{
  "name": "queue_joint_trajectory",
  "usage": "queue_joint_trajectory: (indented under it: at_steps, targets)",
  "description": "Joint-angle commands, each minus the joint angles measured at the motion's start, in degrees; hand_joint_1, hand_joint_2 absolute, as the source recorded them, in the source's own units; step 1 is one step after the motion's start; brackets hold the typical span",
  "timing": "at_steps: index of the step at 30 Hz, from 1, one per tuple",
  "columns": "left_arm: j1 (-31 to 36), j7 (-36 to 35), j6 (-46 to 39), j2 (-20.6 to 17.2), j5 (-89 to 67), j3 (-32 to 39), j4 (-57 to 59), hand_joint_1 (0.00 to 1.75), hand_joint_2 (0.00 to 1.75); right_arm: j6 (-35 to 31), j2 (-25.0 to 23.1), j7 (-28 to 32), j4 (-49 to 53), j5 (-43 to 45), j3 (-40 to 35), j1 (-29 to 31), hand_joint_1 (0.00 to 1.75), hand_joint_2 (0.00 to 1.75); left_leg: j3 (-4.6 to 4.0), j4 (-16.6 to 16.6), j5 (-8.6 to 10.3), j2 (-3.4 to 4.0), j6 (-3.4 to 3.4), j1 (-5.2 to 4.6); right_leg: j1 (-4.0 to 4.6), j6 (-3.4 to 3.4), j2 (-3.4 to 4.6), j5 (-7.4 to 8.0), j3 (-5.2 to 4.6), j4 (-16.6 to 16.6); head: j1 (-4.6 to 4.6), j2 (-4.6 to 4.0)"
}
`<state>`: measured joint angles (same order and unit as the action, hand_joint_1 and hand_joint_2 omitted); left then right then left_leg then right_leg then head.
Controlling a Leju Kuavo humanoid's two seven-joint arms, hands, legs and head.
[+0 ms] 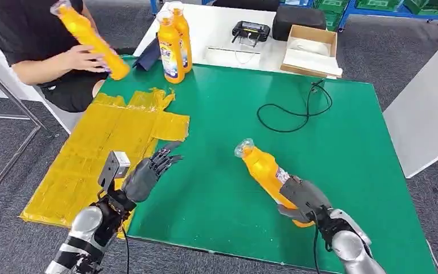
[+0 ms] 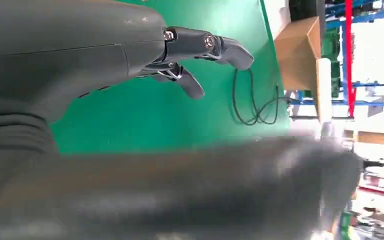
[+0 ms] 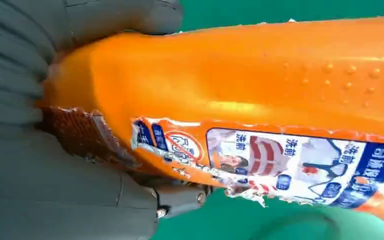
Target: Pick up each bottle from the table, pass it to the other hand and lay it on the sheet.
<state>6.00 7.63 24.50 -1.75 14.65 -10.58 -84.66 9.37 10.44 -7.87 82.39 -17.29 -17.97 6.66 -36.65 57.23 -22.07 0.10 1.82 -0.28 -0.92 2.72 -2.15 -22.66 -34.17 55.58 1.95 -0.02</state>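
Blur covers much of my left wrist view: a thick grey shape, out of focus, crosses the lower half, and I cannot make out what lies behind it. Above it I see the dark fingers (image 2: 200, 42) of my left hand, apart from one another with nothing between them, over bare green table (image 2: 145, 120) and a looped black cable (image 2: 252, 107). In the right wrist view the orange bottle (image 3: 260, 95) runs off the picture's edge, so its neck is cut off there; its printed label (image 3: 290, 167) is torn along one edge, and some of the writing is large enough for me to read.

From the head view, my right hand (image 1: 302, 200) is wrapped around the lower body of that orange bottle (image 1: 262, 168), its base showing past the hand. The bottle is tilted, its clear cap (image 1: 243, 148) pointing away from me and to the left, over the near right part of the green table (image 1: 342, 142). I cannot tell whether its base touches the table. My left hand (image 1: 148, 174) hangs at the table's near left edge, fingers spread and holding nothing, just beside the yellow sheet (image 1: 102, 148), which lies crumpled over the table's left side and overhangs it. The held bottle is well apart from my left hand and from the sheet.

At the far left a seated person's hand (image 1: 82, 57) holds another orange bottle (image 1: 88, 34) at a slant. Two more bottles (image 1: 174, 43) stand upright at the table's far edge.
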Motion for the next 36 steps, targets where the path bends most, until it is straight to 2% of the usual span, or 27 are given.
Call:
queue_joint_trajectory:
  at_steps: [1, 4, 11, 14, 17, 22, 36]
  targets:
    - [-3.5, -1.8, -2.4, 2.6, -0.3, -1.1, -7.0, 0.00, 1.75, -2.8, -7.1, -0.3, 10.4, -3.0, -7.9, -4.2, 1.75, 1.75, 0.11, 0.0, -0.17, 0.14, -0.11, 0.05, 0.03, -0.10, 0.27, -0.10, 0.08, 0.0, 0.00, 0.00]
    - [-3.6, -1.5, -2.6, 3.6, -1.0, -2.4, -7.6, 0.00, 1.75, -2.9, -8.5, 0.2, 9.0, -3.5, -11.6, -3.8, 1.75, 1.75, 0.12, 0.0, -0.20, 0.06, -0.18, 0.02, 0.00, -0.13, 0.22, -0.14, 0.07, 0.0, 0.02, 0.00]
    - [-3.6, -1.5, -2.6, 3.6, -1.0, -2.7, -7.4, 0.00, 1.75, -3.1, -8.5, 0.2, 8.6, -3.7, -12.0, -3.5, 1.75, 1.75, 0.13, 0.0, -0.19, 0.05, -0.18, 0.00, -0.02, -0.13, 0.22, -0.17, 0.10, 0.0, 0.00, 0.00]
    - [-4.0, -2.1, -2.0, 4.6, 0.3, -4.3, -7.8, 0.00, 1.75, -3.4, -9.4, -0.2, 6.9, -7.6, -15.8, -2.4, 1.75, 1.75, 0.07, 0.0, -0.14, 0.02, -0.14, 0.00, -0.01, -0.09, 0.16, -0.12, 0.05, 0.0, 0.00, 0.02]
    - [-3.5, -2.7, -2.8, 5.1, 0.7, -7.5, -9.4, 0.00, 1.75, -3.5, -9.3, 0.3, 3.6, -8.4, -19.6, 1.1, 1.75, 1.75, 0.05, 0.0, -0.15, 0.10, -0.14, 0.00, -0.01, -0.08, 0.23, -0.09, 0.03, 0.0, 0.00, 0.00]
    - [-3.3, -2.6, -3.7, 5.6, 0.7, -10.0, -9.7, 0.00, 1.75, -3.4, -10.4, 0.4, 2.3, -8.2, -22.8, 3.6, 1.75, 1.75, 0.15, 0.0, -0.20, 0.06, -0.18, -0.01, -0.03, -0.11, 0.26, -0.15, 0.14, 0.0, 0.02, 0.00]
    - [-2.9, -2.4, -3.3, 6.1, 3.1, -10.4, -9.1, 0.00, 1.75, -3.1, -10.0, 0.5, -0.2, -7.5, -25.4, 4.4, 1.75, 1.75, 0.13, 0.0, -0.17, 0.01, -0.16, 0.01, -0.01, -0.09, 0.18, -0.13, 0.13, -0.1, 0.00, 0.00]
